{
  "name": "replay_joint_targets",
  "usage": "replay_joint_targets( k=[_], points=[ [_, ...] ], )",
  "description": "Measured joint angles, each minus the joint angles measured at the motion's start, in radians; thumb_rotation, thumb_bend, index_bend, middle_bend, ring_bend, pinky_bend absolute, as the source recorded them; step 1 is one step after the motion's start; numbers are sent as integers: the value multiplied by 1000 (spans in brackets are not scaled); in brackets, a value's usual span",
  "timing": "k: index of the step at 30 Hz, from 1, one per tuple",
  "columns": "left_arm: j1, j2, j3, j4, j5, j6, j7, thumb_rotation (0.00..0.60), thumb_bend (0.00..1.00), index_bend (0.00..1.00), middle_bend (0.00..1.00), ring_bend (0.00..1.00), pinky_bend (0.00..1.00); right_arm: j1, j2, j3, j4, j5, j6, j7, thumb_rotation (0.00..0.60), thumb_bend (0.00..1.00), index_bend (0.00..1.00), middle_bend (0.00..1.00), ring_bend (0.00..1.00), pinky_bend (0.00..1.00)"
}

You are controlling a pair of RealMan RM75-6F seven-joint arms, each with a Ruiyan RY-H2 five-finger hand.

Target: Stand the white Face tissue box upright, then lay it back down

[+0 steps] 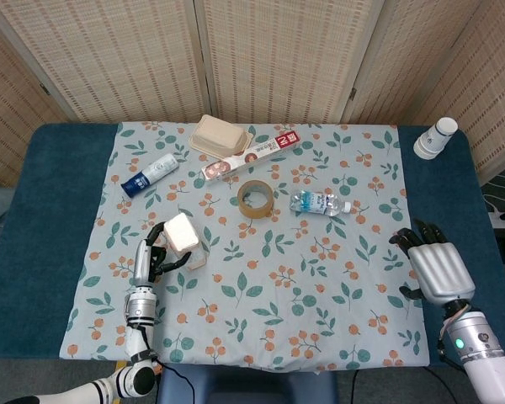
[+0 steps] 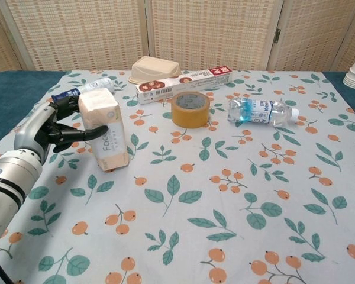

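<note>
one face tissue box (image 2: 106,130) upright on floral cloth (image 2: 236,195), near its left edge | left hand (image 2: 50,127) pinching its upper part | right hand (image 1: 435,268) idle, fingers apart | advice: tip slowly, release only once flat

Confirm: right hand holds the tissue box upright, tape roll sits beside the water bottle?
Not quite. The left hand holds the tissue box upright, as the chest view shows; the right hand is empty. The tape roll does sit beside the water bottle.
</note>
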Motion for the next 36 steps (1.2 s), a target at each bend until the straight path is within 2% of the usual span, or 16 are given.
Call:
replay_joint_targets(
  k=[6, 9, 14, 18, 27, 36],
  points=[
    [6, -2, 9, 24, 24, 0, -17, 600, 154, 72, 476, 1000, 1000, 2, 1, -1, 1, 3, 1, 1, 600, 71, 263, 192, 51, 103],
    [13, -1, 10, 30, 22, -1, -18, 600, 139, 5, 430, 1000, 1000, 4, 1, -3, 1, 3, -1, 1, 600, 72, 273, 192, 51, 103],
    [25, 11, 16, 24, 29, -4, -29, 600, 115, 0, 297, 1000, 1000, 7, -1, -5, 3, 9, -4, -2, 600, 71, 276, 192, 51, 104],
    [29, 25, 19, 8, 41, -1, -35, 600, 111, 0, 246, 1000, 1000, 10, -4, -6, 4, 12, -4, -5, 600, 71, 279, 192, 51, 104],
    [44, 65, 37, -39, 83, 15, -54, 600, 99, 0, 215, 1000, 1000, 17, -9, -8, 5, 17, -7, -7, 600, 71, 281, 192, 51, 104],
    [88, 140, 72, -157, 102, 44, -7, 600, 98, 0, 211, 1000, 1000, 21, -8, -9, -5, 2, -11, -3, 600, 72, 281, 192, 51, 105]
  ],
)
